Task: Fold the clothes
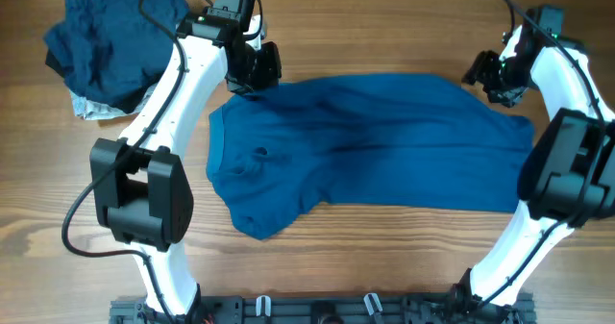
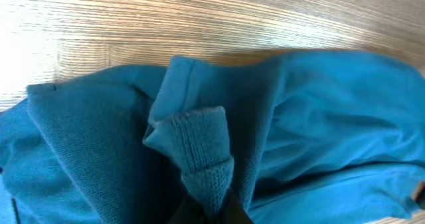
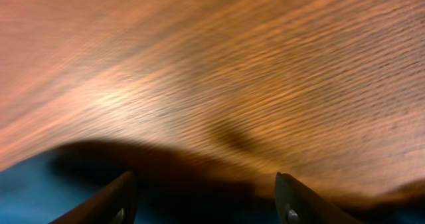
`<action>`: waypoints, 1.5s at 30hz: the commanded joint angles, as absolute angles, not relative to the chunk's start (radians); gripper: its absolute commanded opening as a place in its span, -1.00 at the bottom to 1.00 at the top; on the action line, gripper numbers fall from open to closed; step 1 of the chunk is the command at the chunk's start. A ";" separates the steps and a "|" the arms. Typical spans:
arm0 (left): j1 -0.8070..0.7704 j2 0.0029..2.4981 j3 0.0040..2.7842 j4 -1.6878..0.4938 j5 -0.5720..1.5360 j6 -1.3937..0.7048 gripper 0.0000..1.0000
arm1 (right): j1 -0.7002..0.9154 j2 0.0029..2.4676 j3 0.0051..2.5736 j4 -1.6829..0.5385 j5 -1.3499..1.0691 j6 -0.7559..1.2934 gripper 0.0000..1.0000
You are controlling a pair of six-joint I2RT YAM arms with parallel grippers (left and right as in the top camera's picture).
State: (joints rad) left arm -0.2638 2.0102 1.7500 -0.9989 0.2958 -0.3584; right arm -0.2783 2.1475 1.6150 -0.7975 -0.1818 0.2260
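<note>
Lying spread across the middle of the table (image 1: 384,26) is the blue shirt (image 1: 384,146), seen whole only from overhead. The left claw (image 1: 252,69) is sitting at its far left corner. Only the left wrist view is showing it pinched tight on a ribbed edge (image 2: 199,151) of the shirt. The right claw (image 1: 492,74) is hovering by the far right corner. Its own camera is showing its fingers (image 3: 109,201) standing wide over blurred wood, gripping nothing. Navy clothes (image 1: 110,40) are lying heaped at far left, with a pale one (image 1: 88,108) peeking out beneath.
</note>
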 commanded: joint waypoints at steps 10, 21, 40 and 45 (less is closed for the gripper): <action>-0.263 1.983 1.758 -1.003 0.271 -0.321 -0.92 | -0.304 2.249 1.610 -0.749 -0.522 0.140 0.14; -0.263 1.982 1.758 -0.976 0.271 -0.320 -0.92 | -0.309 2.248 1.668 -0.785 -0.599 0.160 -0.91; -0.263 1.924 1.758 -0.996 0.271 -0.317 -0.92 | -0.331 2.225 1.817 -1.010 -0.278 0.067 0.39; -0.263 1.924 1.758 -0.996 0.271 -0.317 -0.92 | -0.333 2.271 1.792 -0.995 -0.458 -0.026 0.35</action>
